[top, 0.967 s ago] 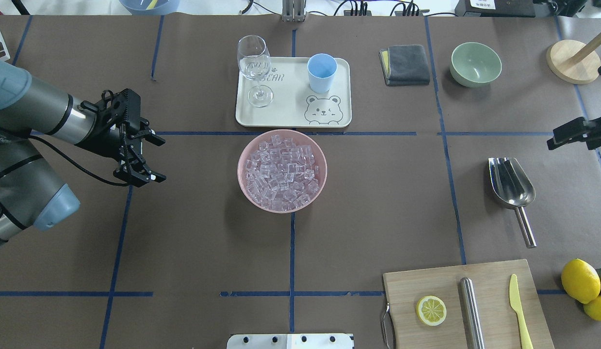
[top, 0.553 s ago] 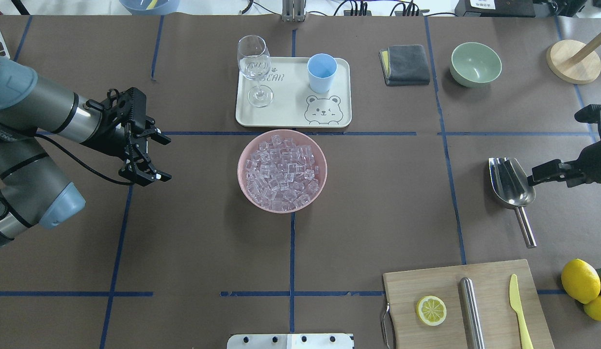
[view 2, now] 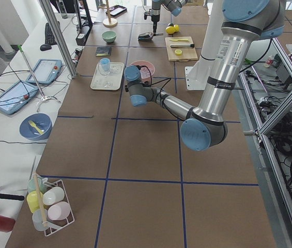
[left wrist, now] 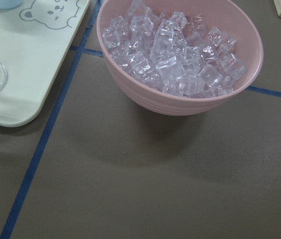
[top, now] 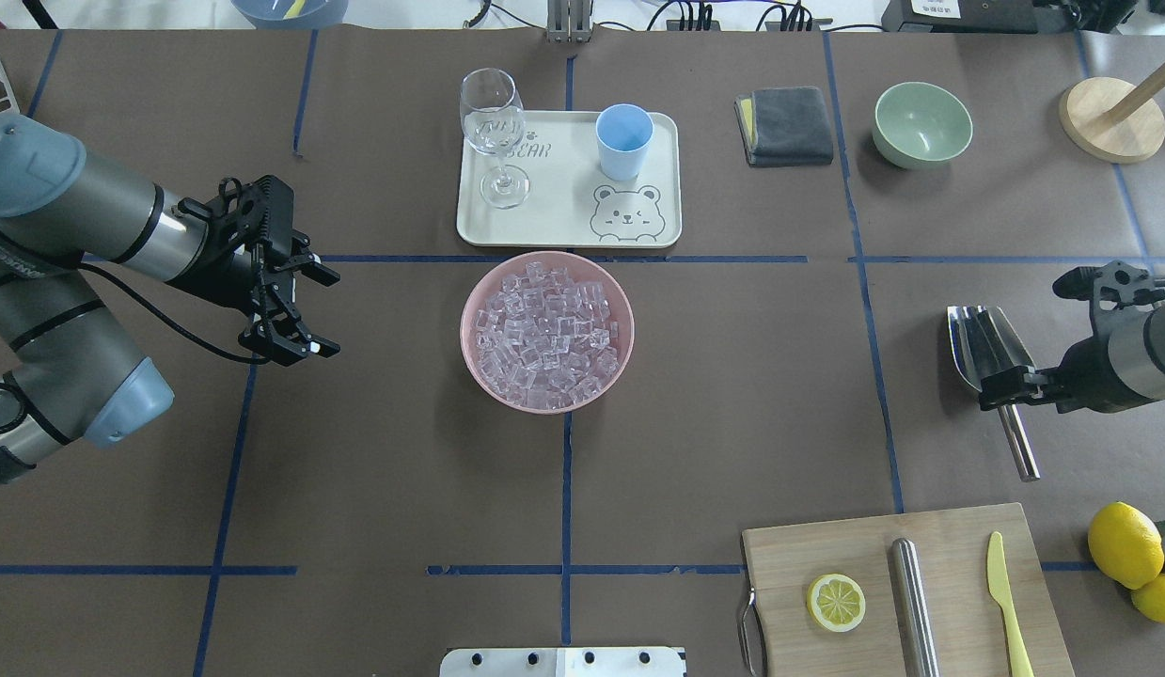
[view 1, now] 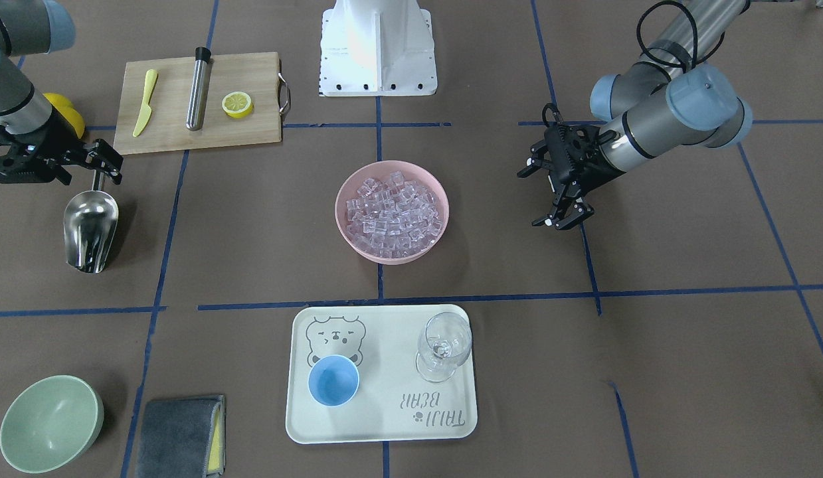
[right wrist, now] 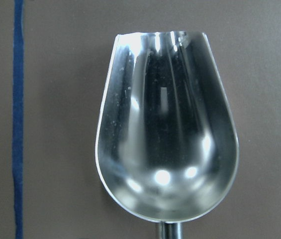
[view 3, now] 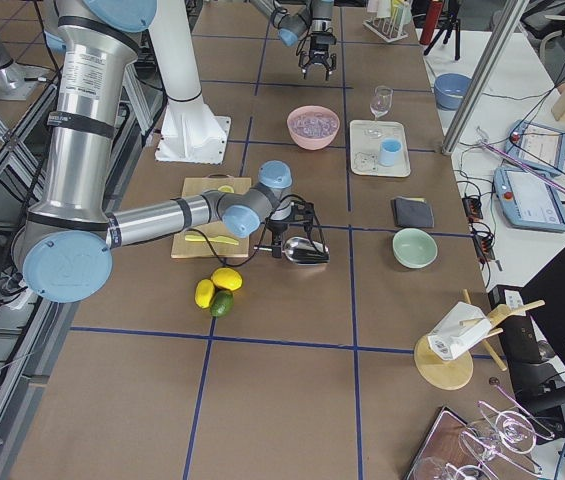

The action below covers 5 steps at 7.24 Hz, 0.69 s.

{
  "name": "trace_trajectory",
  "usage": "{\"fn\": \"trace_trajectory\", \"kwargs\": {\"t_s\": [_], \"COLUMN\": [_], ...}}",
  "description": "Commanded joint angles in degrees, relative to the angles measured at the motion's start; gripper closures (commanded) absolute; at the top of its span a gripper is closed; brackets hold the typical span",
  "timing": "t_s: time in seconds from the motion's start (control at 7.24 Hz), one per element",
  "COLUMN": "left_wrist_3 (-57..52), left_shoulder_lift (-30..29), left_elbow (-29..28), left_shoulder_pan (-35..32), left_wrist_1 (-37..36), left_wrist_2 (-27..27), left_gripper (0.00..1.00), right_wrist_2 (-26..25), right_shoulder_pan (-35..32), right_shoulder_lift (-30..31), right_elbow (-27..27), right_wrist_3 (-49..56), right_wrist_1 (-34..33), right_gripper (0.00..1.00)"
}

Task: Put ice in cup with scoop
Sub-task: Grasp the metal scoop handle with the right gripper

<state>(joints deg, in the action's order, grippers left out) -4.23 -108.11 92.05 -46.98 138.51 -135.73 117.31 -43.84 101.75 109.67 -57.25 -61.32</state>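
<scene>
R gripper (view 1: 92,174), jaws wide, descended toward scoop (view 1: 90,229) handle; L gripper (top: 321,312), also wide open, hovered near pink bowl (top: 465,324) of ice (top: 546,331).

Table count: 2 arms, left arm (top: 84,207) and right arm (top: 1146,353). 2 bowls: 1 pink bowl (left wrist: 150,94), 1 green bowl (top: 921,124). Ice (top: 546,329): one heap, too many cubes to count. Several cups (top: 624,141), 1 wine glass (top: 494,127), 1 tray (top: 563,202). 1 scoop (top: 988,353). 1 cutting board (top: 789,555), 1 lemon half (top: 836,602), 1 steel cylinder (top: 914,602), 1 yellow knife (top: 1003,592). 2 whole lemons (top: 1125,544), 1 lime (view 3: 221,304). 1 grey cloth (top: 787,124). 1 wooden stand (top: 1111,118).
</scene>
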Motion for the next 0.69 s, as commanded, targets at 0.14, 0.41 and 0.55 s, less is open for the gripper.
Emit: {"fn": "trace_trajectory", "kwargs": {"t_s": [0.14,0.41,0.55], "left_wrist_3": [-0.17,-0.25,-0.25], "left_shoulder_lift": [0.44,0.61,0.62], "left_elbow": [-0.11,-0.11,-0.11], "left_shoulder_pan": [0.04,0.04,0.04], "left_wrist_1": [0.0,-0.08,0.0], "left_wrist_2": [0.12,0.56,0.56], "left_gripper": [0.0,0.0,0.0], "right_wrist_2": [-0.42,0.54,1.07], "right_shoulder_pan": [2.18,2.18,2.18], "right_shoulder_lift": [-0.32,-0.5,-0.5], "right_elbow": [-1.47,-2.01,-1.92], "right_wrist_3": [0.03,0.12,0.12], "right_wrist_1": [-0.55,-0.55,-0.55], "right_gripper": [0.13,0.34,0.53]}}
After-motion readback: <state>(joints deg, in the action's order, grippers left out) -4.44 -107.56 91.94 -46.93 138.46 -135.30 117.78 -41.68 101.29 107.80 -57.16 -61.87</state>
